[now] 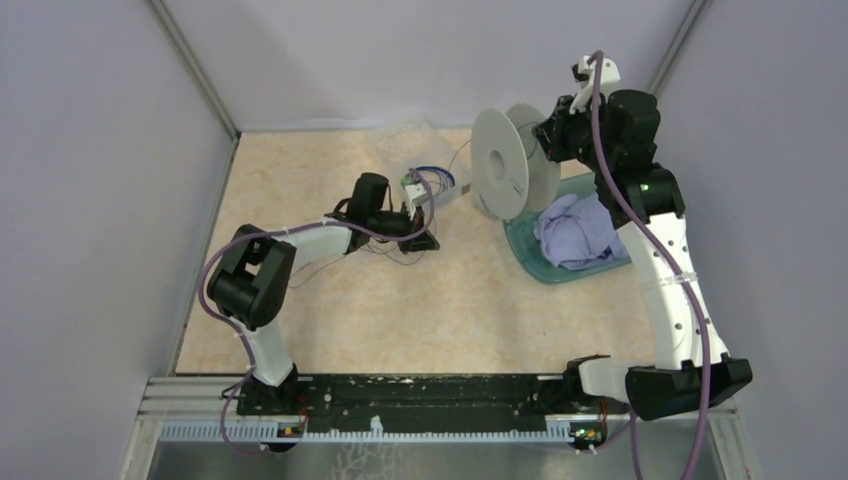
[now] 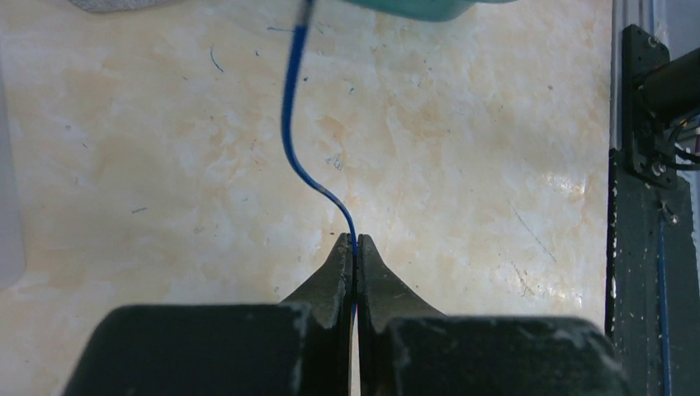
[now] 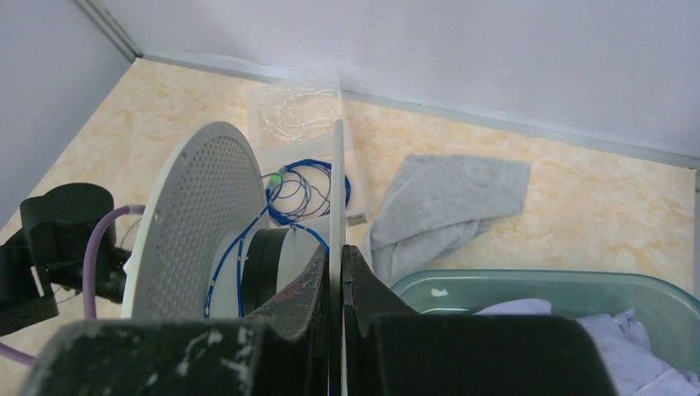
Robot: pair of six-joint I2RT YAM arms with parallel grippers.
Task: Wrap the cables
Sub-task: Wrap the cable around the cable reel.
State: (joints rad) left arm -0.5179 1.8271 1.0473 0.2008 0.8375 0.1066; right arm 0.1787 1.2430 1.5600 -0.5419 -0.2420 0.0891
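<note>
A pale grey spool [image 1: 500,165] is held up in the air at the back right. My right gripper [image 1: 550,135] is shut on its far flange [image 3: 337,181], seen edge-on between the jaws [image 3: 337,252]. A thin bright blue wire [image 3: 219,264] runs round the spool's hub and back to a blue coil with a green end [image 3: 309,186]. My left gripper [image 1: 422,238] is low over the table, shut [image 2: 355,243] on the thin blue wire [image 2: 289,124]. Thin dark grey cable loops [image 1: 385,250] lie on the table under the left gripper.
A teal tray [image 1: 540,268] holding a lavender cloth [image 1: 580,230] sits right of the spool. A grey cloth [image 3: 446,198] lies behind it. A clear plastic container [image 1: 410,135] and a small white box [image 1: 425,190] are at the back. Walls close three sides.
</note>
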